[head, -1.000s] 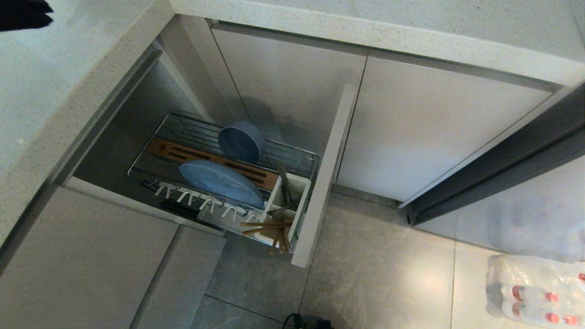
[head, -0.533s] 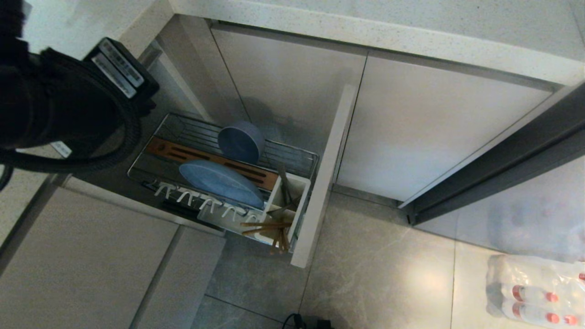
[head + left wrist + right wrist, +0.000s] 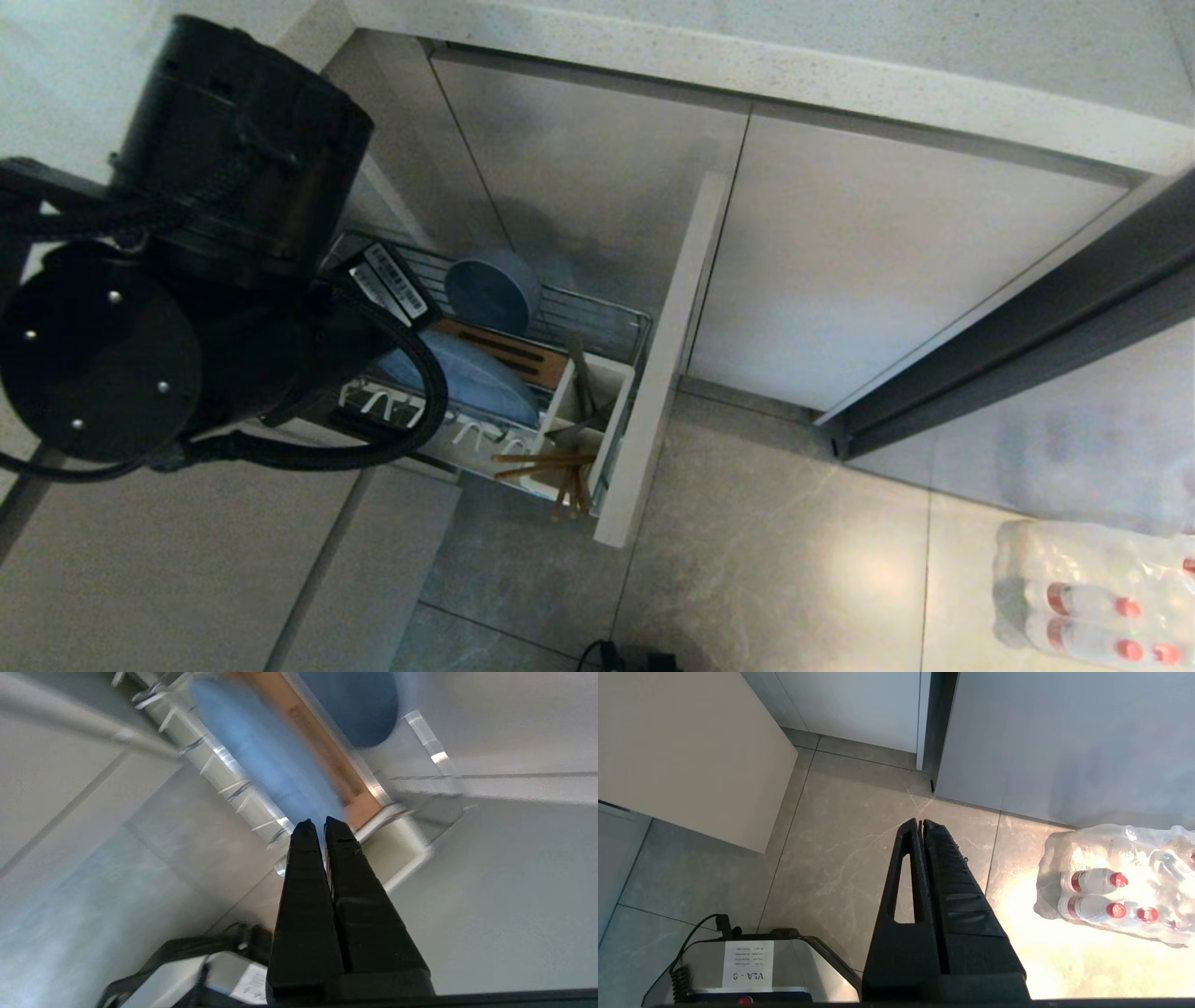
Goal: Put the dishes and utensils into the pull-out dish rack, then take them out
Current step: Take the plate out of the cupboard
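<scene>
The pull-out dish rack (image 3: 616, 322) stands drawn out of the lower cabinet. In it a light-blue plate (image 3: 481, 383) leans on edge by the white prongs, and a blue-grey bowl (image 3: 493, 289) rests on edge behind the wooden strip (image 3: 504, 350). Wooden chopsticks (image 3: 546, 462) and a metal fork (image 3: 581, 373) stick out of the white caddy (image 3: 609, 383). My left arm (image 3: 233, 280) hangs over the rack's left half and hides it. The left gripper (image 3: 315, 822) is shut and empty, above the plate (image 3: 266, 760) and apart from it, near the bowl (image 3: 355, 709). The right gripper (image 3: 920, 822) hangs shut over the floor.
The rack's beige front panel (image 3: 663, 355) juts out over the tiled floor. A stone countertop (image 3: 794, 65) runs above the closed cabinet doors. A shrink-wrapped pack of water bottles (image 3: 1102, 597) lies on the floor at the right. The robot's base (image 3: 752, 970) sits below the right gripper.
My left arm has swung in from the upper left corner and down over the rack's left half. The dishes, utensils and right arm have not moved.
</scene>
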### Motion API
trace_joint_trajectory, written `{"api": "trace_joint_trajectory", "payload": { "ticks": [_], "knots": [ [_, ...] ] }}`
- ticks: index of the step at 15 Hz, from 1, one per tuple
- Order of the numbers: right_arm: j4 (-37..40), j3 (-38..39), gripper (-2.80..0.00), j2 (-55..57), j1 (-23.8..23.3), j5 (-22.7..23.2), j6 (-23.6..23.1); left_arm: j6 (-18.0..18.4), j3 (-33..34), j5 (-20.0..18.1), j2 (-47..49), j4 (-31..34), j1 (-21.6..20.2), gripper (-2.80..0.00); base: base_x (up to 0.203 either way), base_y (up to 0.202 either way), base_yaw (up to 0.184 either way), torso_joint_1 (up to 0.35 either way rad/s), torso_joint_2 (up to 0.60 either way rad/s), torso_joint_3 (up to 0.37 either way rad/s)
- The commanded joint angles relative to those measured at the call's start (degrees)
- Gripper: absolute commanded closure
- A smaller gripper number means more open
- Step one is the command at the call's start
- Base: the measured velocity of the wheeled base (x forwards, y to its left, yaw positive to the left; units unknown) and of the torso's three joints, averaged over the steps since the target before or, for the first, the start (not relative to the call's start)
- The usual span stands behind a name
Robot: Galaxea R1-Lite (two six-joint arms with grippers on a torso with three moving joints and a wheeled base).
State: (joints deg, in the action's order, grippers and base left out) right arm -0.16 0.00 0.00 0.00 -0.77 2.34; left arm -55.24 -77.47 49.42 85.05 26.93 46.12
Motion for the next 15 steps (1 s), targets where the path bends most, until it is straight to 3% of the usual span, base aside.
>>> {"api": "trace_joint_trajectory", "payload": {
  "ticks": [1, 4, 9, 10, 15],
  "knots": [
    [-0.02, 0.0, 0.0, 0.09, 0.0, -0.02, 0.03, -1.05, 2.45, 0.31, 0.36, 0.33, -1.17, 0.0, 0.0, 0.0, 0.0, 0.0, 0.0, 0.0],
    [-0.02, 0.0, 0.0, 0.09, 0.0, -0.02, 0.03, -6.03, 7.36, -2.61, 0.01, 0.26, -4.34, 0.0, 0.0, 0.0, 0.0, 0.0, 0.0, 0.0],
    [-0.02, 0.0, 0.0, 0.09, 0.0, -0.02, 0.03, -6.03, 6.1, -3.19, 0.03, -0.21, -3.76, 0.0, 0.0, 0.0, 0.0, 0.0, 0.0, 0.0],
    [-0.02, 0.0, 0.0, 0.09, 0.0, -0.02, 0.03, -5.95, 5.42, -3.19, 0.09, -0.21, -3.72, -2.8, 0.0, 0.0, 0.0, 0.0, 0.0, 0.0],
    [-0.02, 0.0, 0.0, 0.09, 0.0, -0.02, 0.03, -3.25, 0.27, -3.18, 5.16, -0.83, -2.1, -2.8, 0.0, 0.0, 0.0, 0.0, 0.0, 0.0]
  ]
}}
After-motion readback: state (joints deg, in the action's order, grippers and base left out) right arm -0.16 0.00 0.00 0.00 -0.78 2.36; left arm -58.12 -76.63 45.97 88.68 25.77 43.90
